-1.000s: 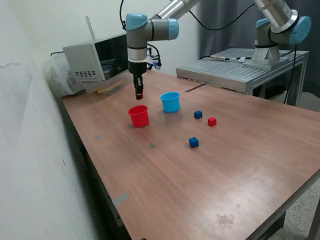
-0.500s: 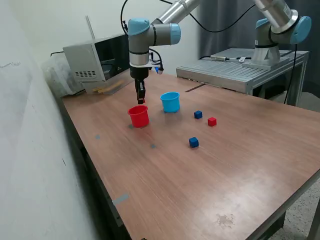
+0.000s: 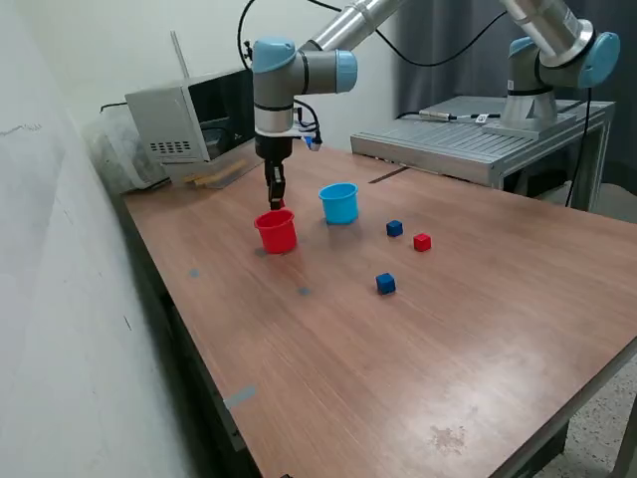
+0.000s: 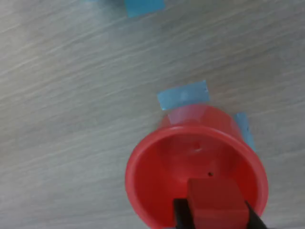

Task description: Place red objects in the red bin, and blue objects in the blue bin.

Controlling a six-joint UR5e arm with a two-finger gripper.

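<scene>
My gripper (image 3: 276,200) hangs at a slight tilt just above the red cup (image 3: 277,232). In the wrist view it (image 4: 217,220) is shut on a small red cube (image 4: 217,200), held over the open mouth of the red cup (image 4: 157,167). The light blue cup (image 3: 339,203) stands beside the red cup, toward the exterior view's right. A second red cube (image 3: 422,242) and two dark blue cubes (image 3: 394,228) (image 3: 385,284) lie on the table further to the exterior view's right.
A grey box-like appliance (image 3: 189,119) stands at the table's back corner. A second arm (image 3: 547,60) sits on a metal platform (image 3: 478,144) behind the table. Blue tape patches (image 4: 183,94) are stuck on the wood by the red cup.
My gripper has shifted slightly and come down a little closer to the red cup's rim, still holding the red cube. The cups and loose cubes have not moved.
</scene>
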